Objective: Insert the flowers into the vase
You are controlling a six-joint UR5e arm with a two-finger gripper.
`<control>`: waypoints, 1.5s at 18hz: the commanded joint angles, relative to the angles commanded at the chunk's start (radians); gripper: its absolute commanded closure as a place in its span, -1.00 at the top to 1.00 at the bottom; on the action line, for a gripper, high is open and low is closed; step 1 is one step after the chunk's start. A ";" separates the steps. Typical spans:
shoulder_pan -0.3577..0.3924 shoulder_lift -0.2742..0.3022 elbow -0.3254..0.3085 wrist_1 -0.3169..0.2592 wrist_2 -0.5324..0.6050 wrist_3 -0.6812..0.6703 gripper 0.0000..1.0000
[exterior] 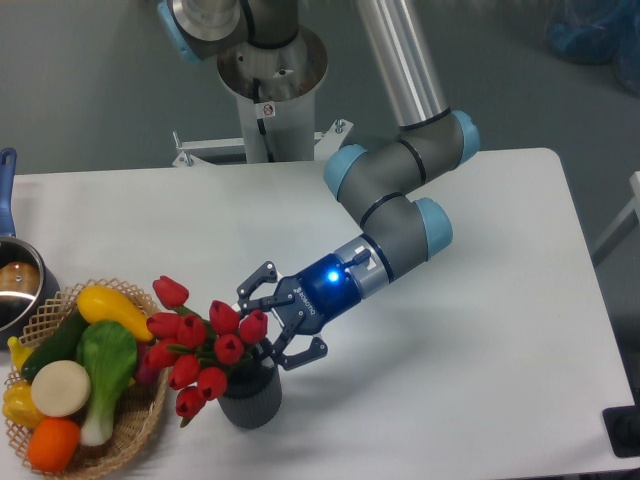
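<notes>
Spread-fingered, the gripper (pixel 262 322) grasps nothing; its jaws flank the tulip stems just above the vase (pixel 249 396). At nine o'clock sits the wicker basket (pixel 130 425) of toy vegetables. The flowers (pixel 200 345) stand in the vase at six o'clock on the table (pixel 480 330), blooms leaning left, seemingly because the bunch outspans the mouth.

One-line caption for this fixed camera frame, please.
Open pincer beside red tulips standing in the grey vase.
</notes>
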 joint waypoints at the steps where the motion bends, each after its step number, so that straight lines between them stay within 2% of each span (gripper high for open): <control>1: 0.003 0.002 0.000 0.000 0.000 0.002 1.00; 4: 0.020 0.011 0.000 0.005 0.012 0.017 1.00; 8: 0.072 0.103 0.009 0.005 0.092 0.032 1.00; 13: 0.143 0.245 0.047 0.005 0.447 0.032 1.00; 16: 0.141 0.317 0.061 0.000 0.561 0.018 1.00; 21: 0.144 0.443 0.041 -0.011 1.004 0.020 1.00; 25: 0.138 0.503 -0.024 -0.018 1.236 0.026 1.00; 27: 0.124 0.511 -0.032 -0.020 1.261 0.028 1.00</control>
